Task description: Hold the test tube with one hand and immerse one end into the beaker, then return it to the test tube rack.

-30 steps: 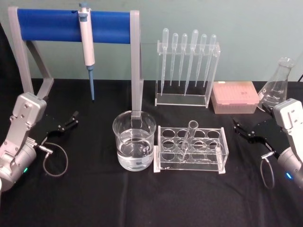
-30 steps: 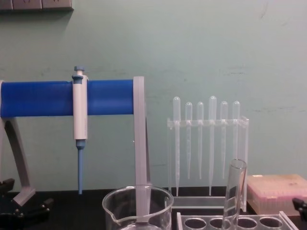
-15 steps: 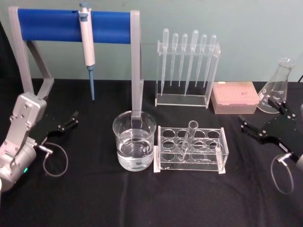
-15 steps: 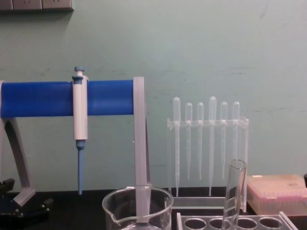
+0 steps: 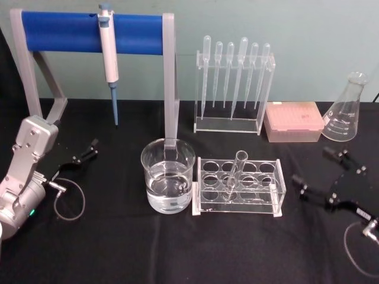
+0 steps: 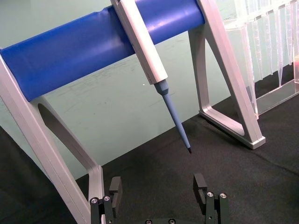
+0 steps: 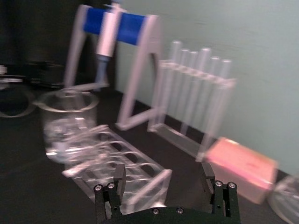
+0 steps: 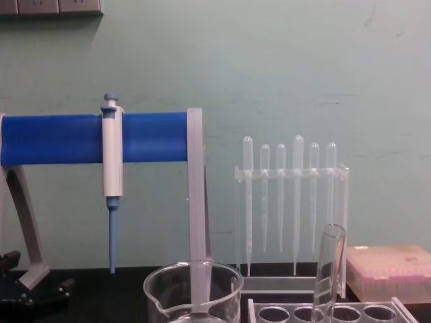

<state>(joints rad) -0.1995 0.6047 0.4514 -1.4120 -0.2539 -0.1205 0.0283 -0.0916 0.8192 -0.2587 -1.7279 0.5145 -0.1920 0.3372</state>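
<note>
test tube [image 5: 235, 174] – leaning in rack [image 5: 278, 190] | right gripper [image 5: 315, 170] beside rack, fingers spread | left gripper [image 5: 83, 152] parked, fingers spread

The right gripper [image 5: 318, 171] has been drawn away from the flask [image 5: 345, 109] and brought over the black table [image 5: 177, 248], nearer the robot, so that it now lies just right of the rack [image 5: 238, 187], apart from it. It has been turned so that both fingers are seen spread flat. The flask's base, overlapped by the arm before, has been uncovered.
</note>
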